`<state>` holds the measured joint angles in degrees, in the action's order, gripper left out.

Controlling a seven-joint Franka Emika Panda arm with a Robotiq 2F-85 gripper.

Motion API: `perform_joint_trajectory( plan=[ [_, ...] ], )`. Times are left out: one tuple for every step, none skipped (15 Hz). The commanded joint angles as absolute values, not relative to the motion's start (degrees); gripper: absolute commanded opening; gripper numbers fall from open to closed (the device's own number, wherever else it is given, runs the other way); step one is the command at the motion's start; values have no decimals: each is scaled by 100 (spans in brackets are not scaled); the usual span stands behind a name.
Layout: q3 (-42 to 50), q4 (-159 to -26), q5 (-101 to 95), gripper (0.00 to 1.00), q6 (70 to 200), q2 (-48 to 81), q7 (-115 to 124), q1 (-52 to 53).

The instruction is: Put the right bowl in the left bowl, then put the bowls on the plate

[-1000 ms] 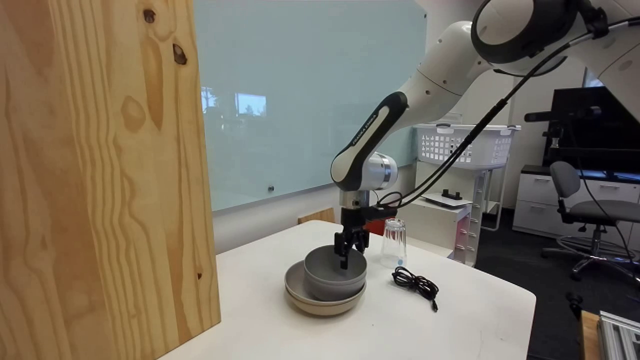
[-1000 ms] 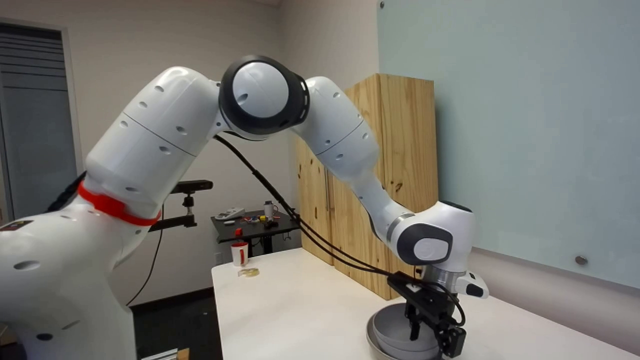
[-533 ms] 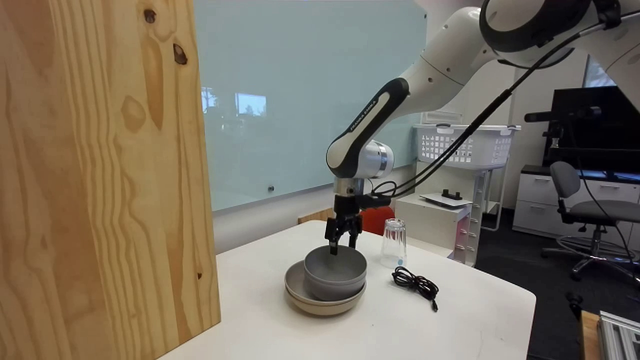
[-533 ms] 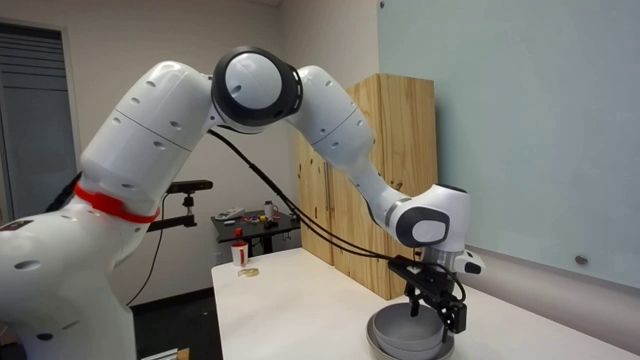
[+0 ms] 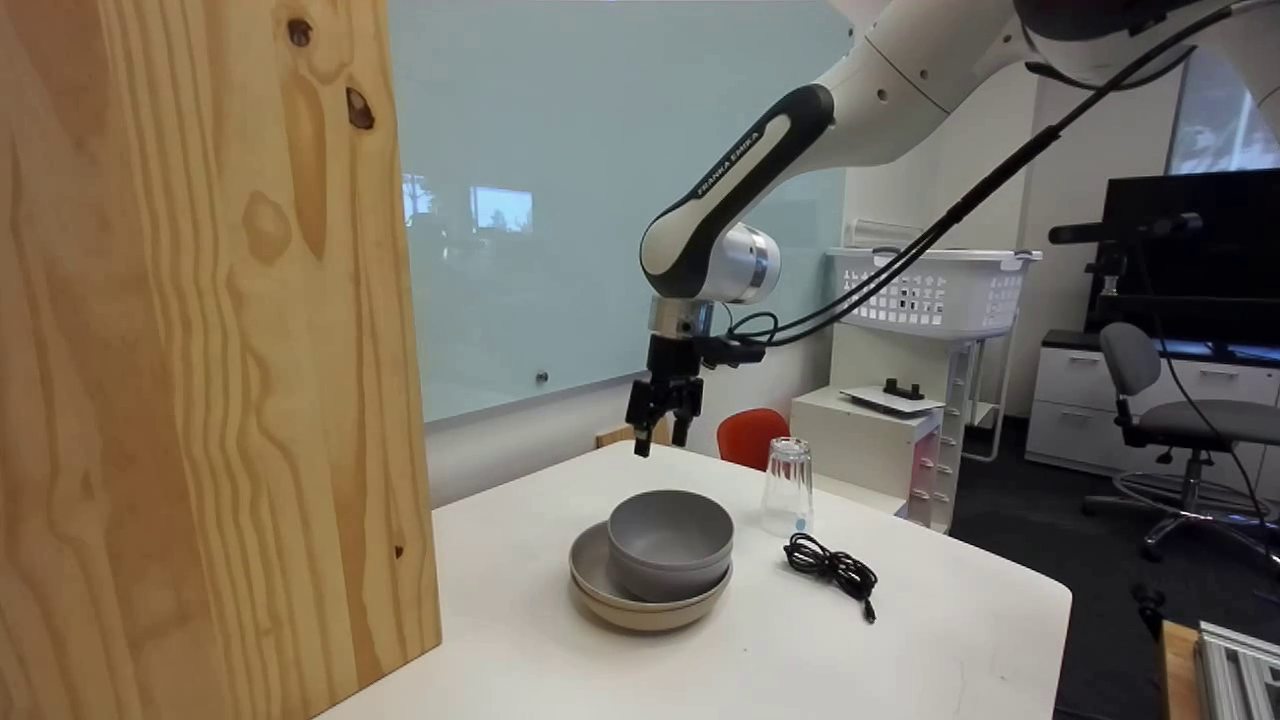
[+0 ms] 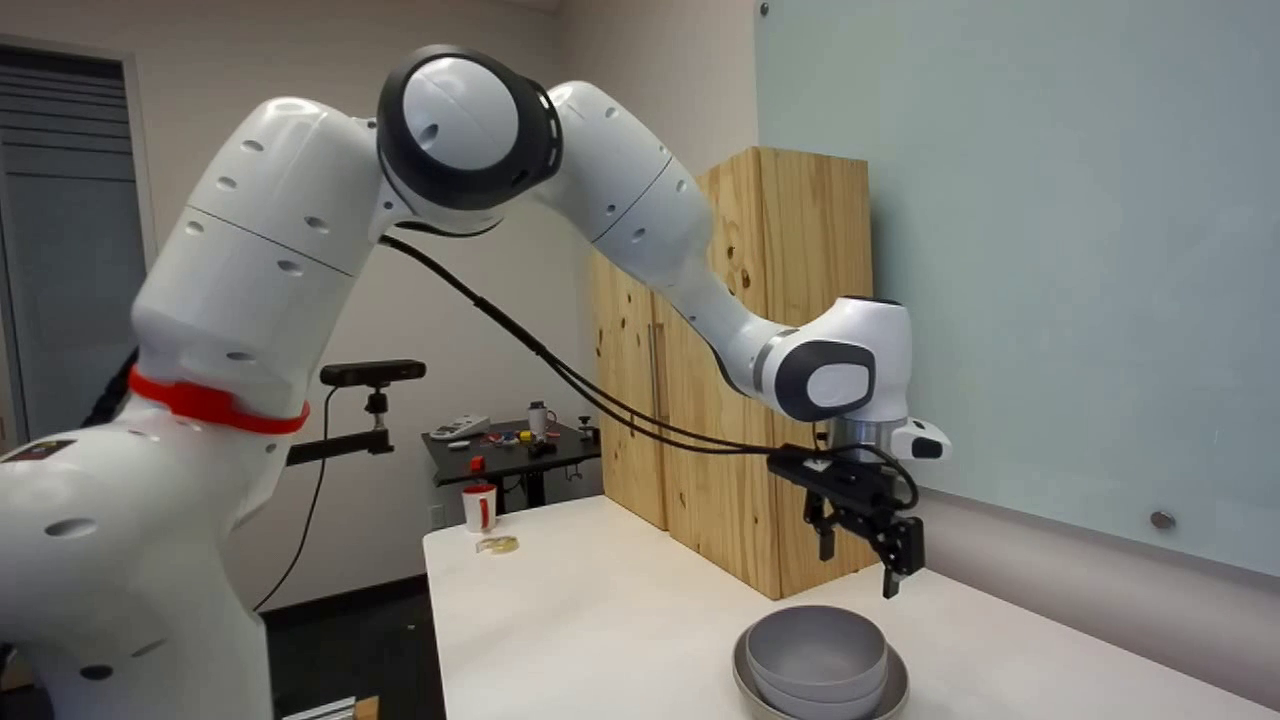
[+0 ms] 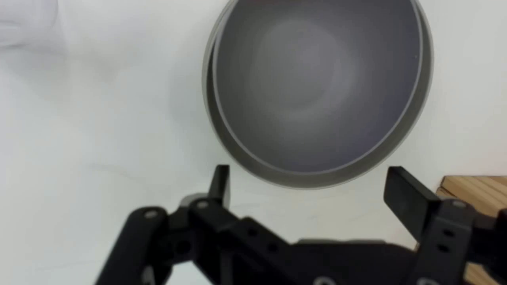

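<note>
Together, two grey bowls (image 5: 670, 540) sit nested in the tan plate (image 5: 640, 618).
Left to right on the desk (image 5: 880, 660), in an exterior view: wooden cabinet (image 5: 220, 360); plate with bowls; jaws hang above, clear of both, spread wide, gripping nothing; clear glass (image 5: 788, 490); coiled cable (image 5: 832, 567).

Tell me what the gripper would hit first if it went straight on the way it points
Most likely the upper grey bowl: the gripper points down above it in both exterior views, but depth leaves the exact spot unclear.
</note>
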<state>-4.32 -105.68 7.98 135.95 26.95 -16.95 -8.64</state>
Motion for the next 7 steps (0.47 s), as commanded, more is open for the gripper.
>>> perform_joint_trajectory(
  plan=[
    [-456,-10852,808,100,13560,2563,-1647,-673],
    [-418,-10862,795,100,13548,2566,-1460,-596],
    [-414,-10898,737,100,13520,2561,-1567,-587],
    [-446,-10920,753,100,13487,2573,-1726,-614],
    [-413,-10939,780,100,13505,2582,-1554,-569],
    [-330,-10943,813,100,13536,2599,-1094,-472],
    [-421,-10732,817,100,13493,2666,-1476,-565]
  ],
)
